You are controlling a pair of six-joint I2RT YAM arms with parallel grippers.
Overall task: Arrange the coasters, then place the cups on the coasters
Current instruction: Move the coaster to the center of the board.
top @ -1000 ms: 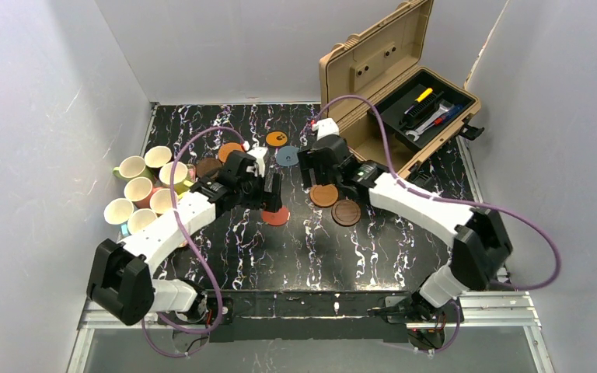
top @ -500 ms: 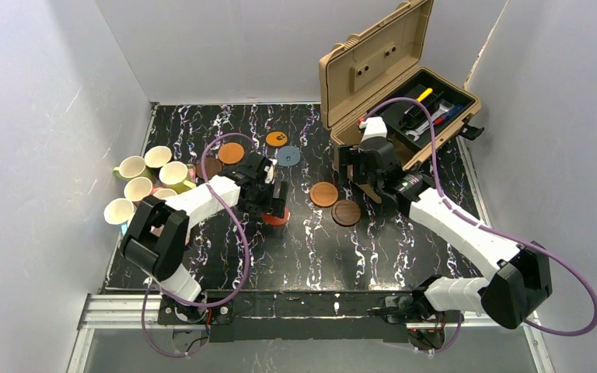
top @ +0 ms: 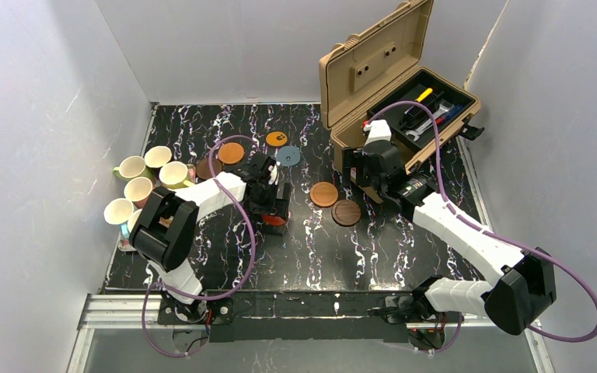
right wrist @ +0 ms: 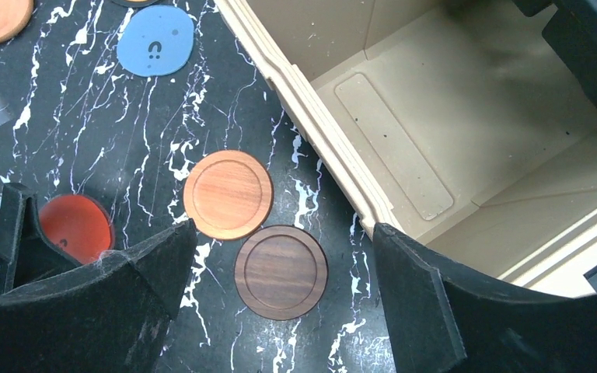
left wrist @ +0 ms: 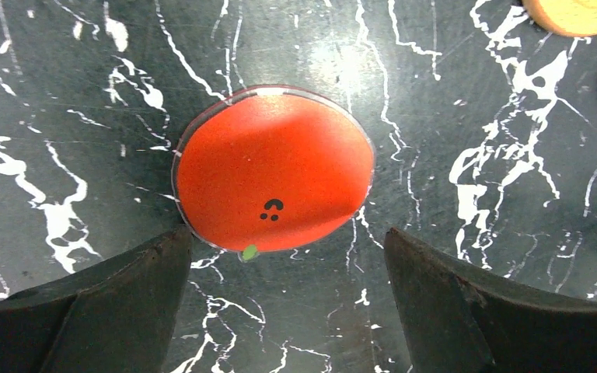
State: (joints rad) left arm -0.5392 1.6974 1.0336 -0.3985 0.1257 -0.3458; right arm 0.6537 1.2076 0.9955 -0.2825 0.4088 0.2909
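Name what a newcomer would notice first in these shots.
The open tan tool case at the far right corner dominates, with tools in its tray. Next comes the huddle of cups at the left edge of the black marbled table. Mid-table, the left gripper hangs with open jaws directly over a red coaster.

Top view looks down from behind; both close wrist views share the red coaster (left wrist: 274, 169).
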